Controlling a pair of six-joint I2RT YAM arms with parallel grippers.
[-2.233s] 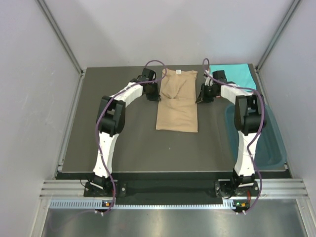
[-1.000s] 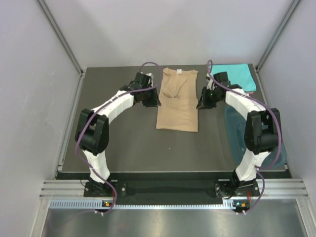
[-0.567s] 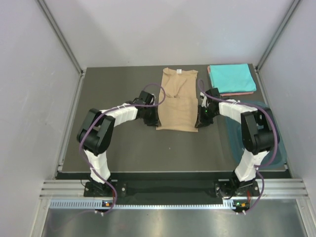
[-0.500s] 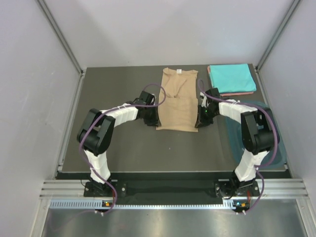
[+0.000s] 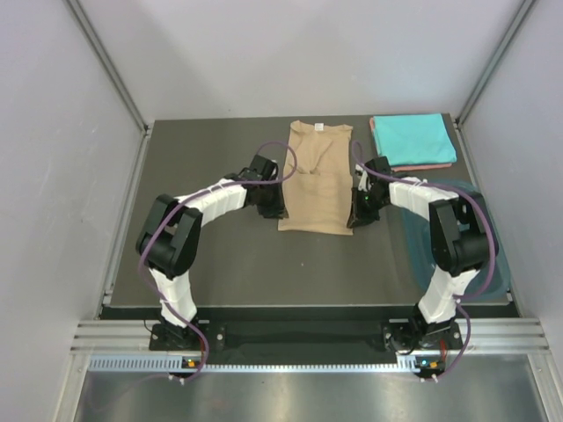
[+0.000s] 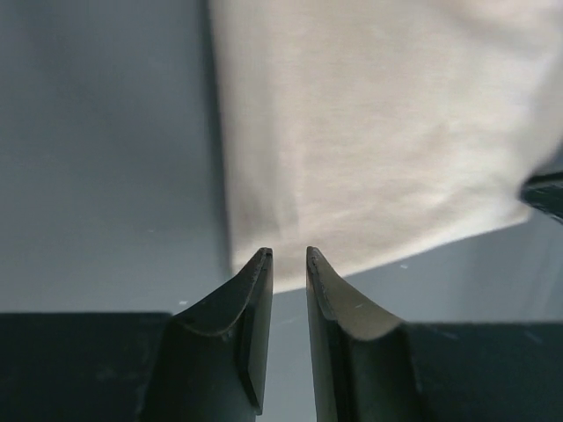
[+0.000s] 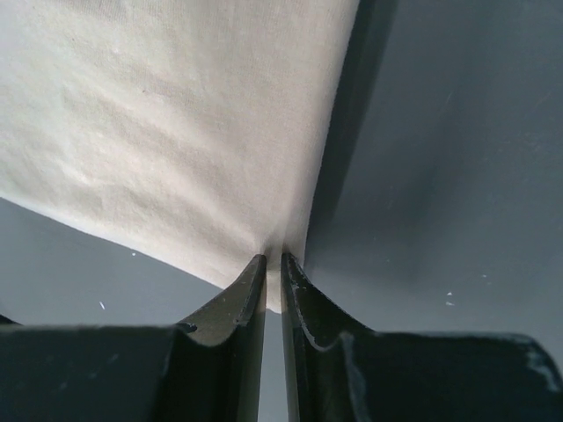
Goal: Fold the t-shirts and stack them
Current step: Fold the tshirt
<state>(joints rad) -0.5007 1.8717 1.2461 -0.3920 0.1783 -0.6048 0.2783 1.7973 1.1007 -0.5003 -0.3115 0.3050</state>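
The tan t-shirt (image 5: 317,189) lies flat in a long narrow fold at the table's middle, collar at the far end. My left gripper (image 5: 280,211) sits at its near left corner; in the left wrist view the jaws (image 6: 288,252) stand a narrow gap apart at the hem of the cloth (image 6: 378,132). My right gripper (image 5: 354,217) is at the near right corner, shut (image 7: 274,258) on the puckered edge of the tan cloth (image 7: 176,114). The folded turquoise t-shirt (image 5: 412,138) lies on the salmon-pink one (image 5: 427,166) at the far right.
A dark teal plastic tub (image 5: 482,264) stands along the table's right side, behind the right arm. Grey walls close in the table on three sides. Bare dark tabletop (image 5: 211,255) lies near and left of the shirt.
Both grippers have come down from the shirt's collar end to its near corners, uncovering the turquoise stack. In the last half second the left gripper has shifted slightly in toward the shirt.
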